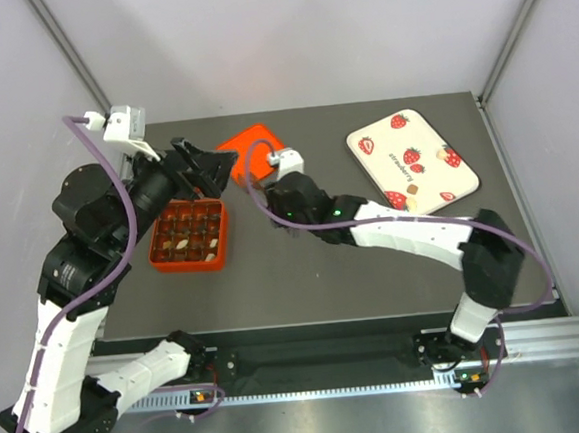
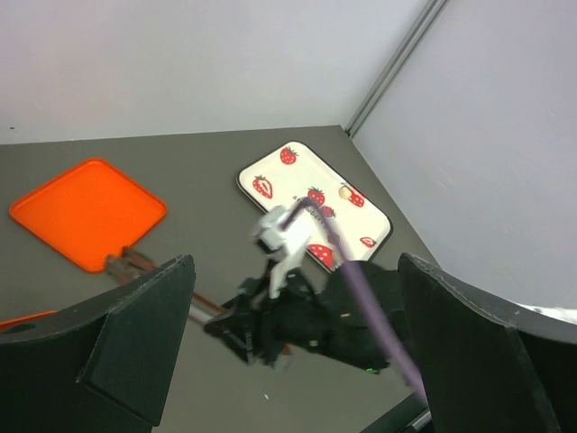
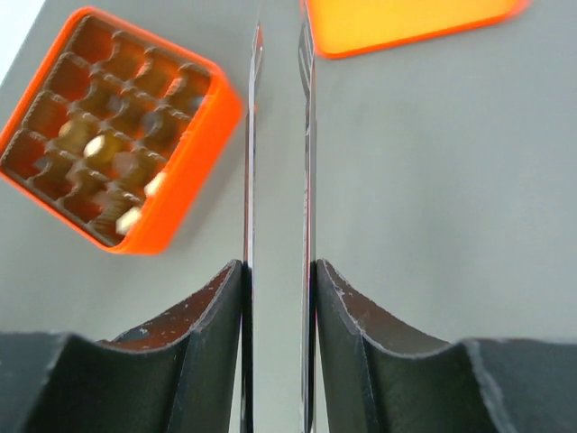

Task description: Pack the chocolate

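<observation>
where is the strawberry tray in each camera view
top external: strawberry tray at upper right.
left wrist: upper centre, near the back corner.
right wrist: not in view.
shared landmark: flat orange lid, seen in all three, left of the tray in the first two.

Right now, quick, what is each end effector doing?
Left end effector: wide open, holding nothing.
Right end effector: barely open, narrow gap, nothing visible between.

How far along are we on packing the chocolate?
Done: several chocolates sit in the orange box. In hand: nothing visible; the right gripper, blades slightly apart, is beside the box; the left gripper is open. Remaining: a few pieces on the strawberry tray; the lid lies off.
</observation>
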Motion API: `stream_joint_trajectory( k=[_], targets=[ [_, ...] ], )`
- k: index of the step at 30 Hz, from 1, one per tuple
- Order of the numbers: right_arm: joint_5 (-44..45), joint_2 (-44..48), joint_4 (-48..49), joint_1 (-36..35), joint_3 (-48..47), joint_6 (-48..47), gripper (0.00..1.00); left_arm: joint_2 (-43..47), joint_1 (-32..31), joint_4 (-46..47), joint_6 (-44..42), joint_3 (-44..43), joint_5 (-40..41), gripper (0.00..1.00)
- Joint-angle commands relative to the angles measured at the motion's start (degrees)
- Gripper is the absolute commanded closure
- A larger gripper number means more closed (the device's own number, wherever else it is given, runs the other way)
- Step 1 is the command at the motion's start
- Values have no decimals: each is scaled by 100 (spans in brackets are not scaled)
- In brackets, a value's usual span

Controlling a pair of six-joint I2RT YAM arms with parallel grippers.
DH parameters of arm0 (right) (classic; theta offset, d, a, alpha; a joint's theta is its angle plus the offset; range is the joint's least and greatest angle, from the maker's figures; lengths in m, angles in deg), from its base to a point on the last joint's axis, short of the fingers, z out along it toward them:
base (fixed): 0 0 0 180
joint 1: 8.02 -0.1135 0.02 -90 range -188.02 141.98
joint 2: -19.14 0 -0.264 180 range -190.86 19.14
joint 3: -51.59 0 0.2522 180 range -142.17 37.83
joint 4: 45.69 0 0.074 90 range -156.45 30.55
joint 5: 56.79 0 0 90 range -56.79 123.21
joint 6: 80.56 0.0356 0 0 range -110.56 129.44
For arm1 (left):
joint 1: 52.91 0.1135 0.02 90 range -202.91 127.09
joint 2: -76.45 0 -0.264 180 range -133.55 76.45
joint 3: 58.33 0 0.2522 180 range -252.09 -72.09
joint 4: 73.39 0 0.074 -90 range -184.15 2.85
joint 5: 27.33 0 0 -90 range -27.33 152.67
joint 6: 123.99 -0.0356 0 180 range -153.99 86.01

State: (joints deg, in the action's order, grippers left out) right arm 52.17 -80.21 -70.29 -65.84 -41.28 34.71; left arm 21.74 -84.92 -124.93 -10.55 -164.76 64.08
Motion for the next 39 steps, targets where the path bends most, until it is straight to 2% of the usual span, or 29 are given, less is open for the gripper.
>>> stream_joint_trajectory(
  k=[1, 8, 12, 22, 33, 39],
  targets=[
    [643, 1002, 178, 288, 797, 20, 64, -39, 19, 130, -15, -68, 52, 1],
    [705, 2086, 99, 1018, 2223, 57, 64, -162, 19, 201, 38, 187, 105, 1],
    [846, 2192, 142, 1054, 2698, 74, 65, -267, 19, 280, 99, 398, 140, 1],
    [2251, 2104, 783, 1010, 3885, 802, 61, -531, 19, 236, 169, 582, 298, 1],
    [1875, 1744, 1039, 1027, 4211, 760, 54, -671, 28, 183, 117, 688, 571, 1],
    [1365, 1700, 1390, 992, 4386, 470, 50, -724, 54, 271, 29, 820, 571, 1]
  ],
)
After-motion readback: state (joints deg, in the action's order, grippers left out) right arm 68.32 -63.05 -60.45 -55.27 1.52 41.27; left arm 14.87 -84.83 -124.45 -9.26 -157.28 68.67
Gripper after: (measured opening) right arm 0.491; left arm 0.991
